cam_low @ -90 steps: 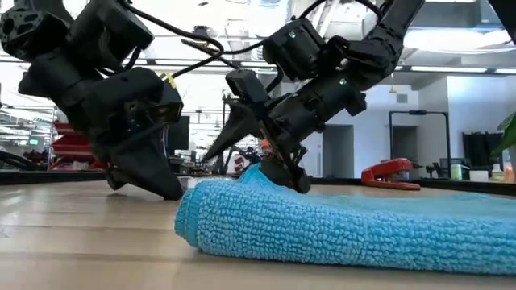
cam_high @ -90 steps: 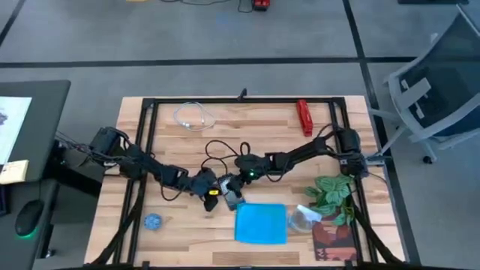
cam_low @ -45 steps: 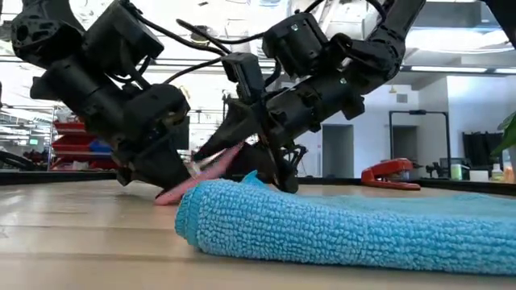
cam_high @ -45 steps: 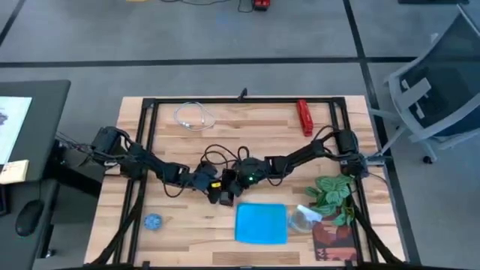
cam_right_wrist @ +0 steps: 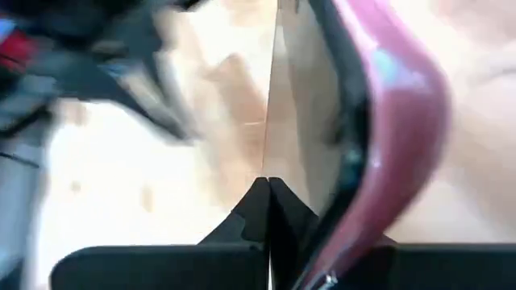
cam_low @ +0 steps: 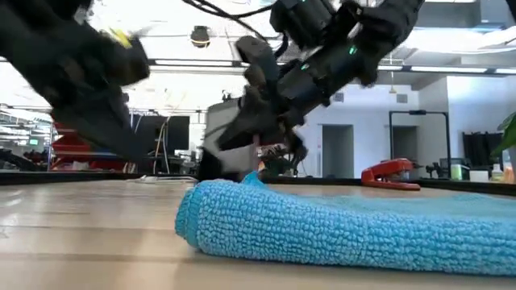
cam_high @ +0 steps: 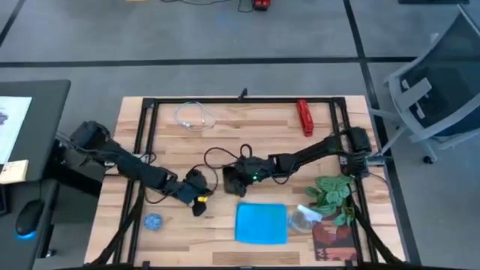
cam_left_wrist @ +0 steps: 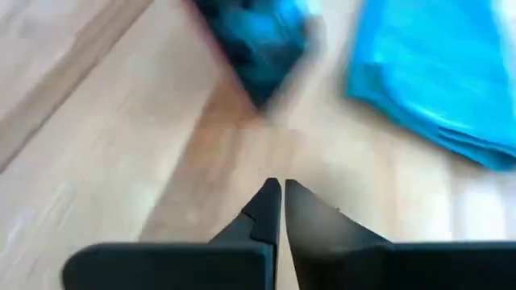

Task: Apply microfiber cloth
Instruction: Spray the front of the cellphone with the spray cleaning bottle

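The sky-blue microfiber cloth (cam_high: pixel 261 223) lies flat near the table's front edge and fills the low view's foreground (cam_low: pixel 347 225). Just beyond its far left corner, my right gripper (cam_high: pixel 234 181) is shut on a black smartphone in a pink case (cam_right_wrist: pixel 379 121). The phone shows as a grey slab (cam_low: pixel 226 133) in the low view. My left gripper (cam_high: pixel 198 206) is shut with nothing between its fingers (cam_left_wrist: pixel 282 189). It hovers to the left of the cloth, apart from the phone. My right gripper pinches the smartphone between its two fingers, which meet at the phone's near end beside the pink case rim (cam_right_wrist: pixel 343 189). The fingers slant down from the table's right. The phone stands tipped up on edge. The cloth hides its lower end, so I cannot tell whether it touches the table.
A small round blue disc (cam_high: pixel 153 221) lies at the front left. A white cable (cam_high: pixel 193 116) and a red stapler (cam_high: pixel 304 117) lie at the back. A green plant (cam_high: pixel 334 191) and a clear glass piece (cam_high: pixel 304 217) sit right of the cloth.
My right gripper has shut on the phone and raised it toward the table's far edge, tipping it up off the wood. My left gripper, shut throughout, has drawn back from the phone toward the table's left and near edges. The cloth has stayed in place.
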Tool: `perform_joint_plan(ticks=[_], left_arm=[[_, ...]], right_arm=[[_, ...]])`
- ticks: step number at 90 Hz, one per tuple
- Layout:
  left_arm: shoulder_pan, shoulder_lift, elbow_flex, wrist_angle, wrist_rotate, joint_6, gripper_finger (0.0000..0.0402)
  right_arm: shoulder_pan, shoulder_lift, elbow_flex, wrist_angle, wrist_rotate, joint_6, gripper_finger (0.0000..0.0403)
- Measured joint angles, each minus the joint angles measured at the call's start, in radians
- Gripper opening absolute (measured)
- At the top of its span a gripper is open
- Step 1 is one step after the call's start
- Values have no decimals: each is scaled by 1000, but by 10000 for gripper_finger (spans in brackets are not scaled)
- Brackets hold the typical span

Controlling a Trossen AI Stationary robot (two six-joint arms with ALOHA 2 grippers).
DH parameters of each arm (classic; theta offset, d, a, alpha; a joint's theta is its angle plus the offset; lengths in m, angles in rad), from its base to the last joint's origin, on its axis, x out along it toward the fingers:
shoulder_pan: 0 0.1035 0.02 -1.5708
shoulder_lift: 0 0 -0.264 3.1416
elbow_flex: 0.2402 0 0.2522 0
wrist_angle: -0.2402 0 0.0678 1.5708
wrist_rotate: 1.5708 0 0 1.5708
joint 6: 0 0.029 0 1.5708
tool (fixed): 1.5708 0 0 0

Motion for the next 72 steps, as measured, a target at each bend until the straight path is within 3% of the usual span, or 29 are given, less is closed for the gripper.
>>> perform_joint_plan(ticks=[10, 21, 31, 37, 45, 57, 72], left_arm=[[-33, 20, -82, 321, -24, 120, 12], [-8, 85, -176, 699, -27, 239, 48], [21, 152, -204, 934, -17, 350, 94], [37, 194, -184, 1035, 43, 420, 123], [52, 245, -125, 1060, 109, 479, 162], [69, 324, -17, 994, 123, 496, 207], [93, 361, 92, 884, 119, 479, 227]], right_arm=[[56, -88, 1, -52, 79, -68, 12], [123, -141, 2, -55, 87, -159, 12], [171, -157, 2, -30, 106, -189, 12], [191, -157, 2, 5, 107, -224, 12], [207, -154, 2, 30, 108, -259, 12], [207, -154, 2, 41, 110, -266, 12], [214, -154, 3, 26, 112, -267, 12]])
